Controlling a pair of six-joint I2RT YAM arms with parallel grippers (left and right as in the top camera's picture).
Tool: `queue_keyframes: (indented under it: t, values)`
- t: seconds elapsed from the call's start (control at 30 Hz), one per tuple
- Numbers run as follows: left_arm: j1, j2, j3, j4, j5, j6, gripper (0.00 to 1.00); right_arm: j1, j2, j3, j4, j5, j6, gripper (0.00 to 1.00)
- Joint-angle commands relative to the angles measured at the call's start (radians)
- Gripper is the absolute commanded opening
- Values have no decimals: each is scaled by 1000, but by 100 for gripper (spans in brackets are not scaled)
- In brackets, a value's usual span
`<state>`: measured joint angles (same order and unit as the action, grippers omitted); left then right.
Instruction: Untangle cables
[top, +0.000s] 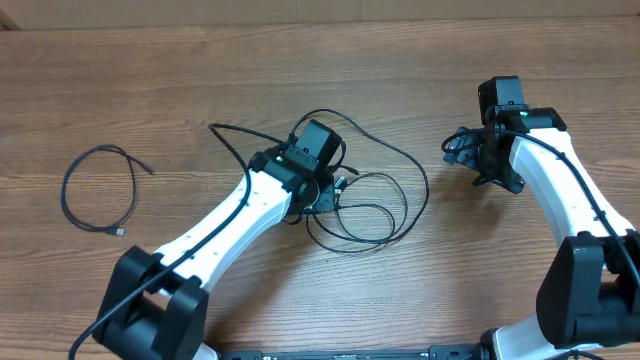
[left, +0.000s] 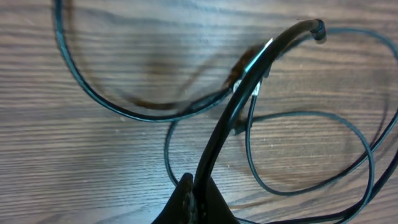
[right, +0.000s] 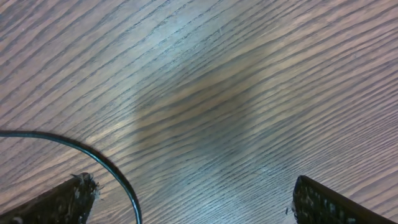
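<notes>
At the table's (top: 200, 80) middle the left gripper (top: 324, 194) is clamped shut on one strand of the cables (top: 388, 214) — their loops spread rightward toward the right gripper (top: 466, 150), wide open and empty, the farther arm for pulling them apart.

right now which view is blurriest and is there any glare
Left wrist: the cable close to the lens is blurred, with a white glint on it. Right wrist: a soft dark shadow on the table. Overhead: sharp, evenly lit.
</notes>
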<state>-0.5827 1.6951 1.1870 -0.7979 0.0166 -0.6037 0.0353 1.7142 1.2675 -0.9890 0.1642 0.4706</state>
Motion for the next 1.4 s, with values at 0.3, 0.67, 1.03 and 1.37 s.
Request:
queue_keyframes:
  t: [0.3,0.67,1.03,1.37]
  values:
    - [-6,4,10,-14,-80,6,31,3,5,-5,1,15,-1,100]
    - [-55,5,10,19,219,195,21,3,5,-5,1,15,0,100]
    - [-149,79,10,148,220,193,26,3,5,-5,1,15,0,100]
    - [-219,238,10,351,221,117,32,3,5,-5,1,15,-1,100]
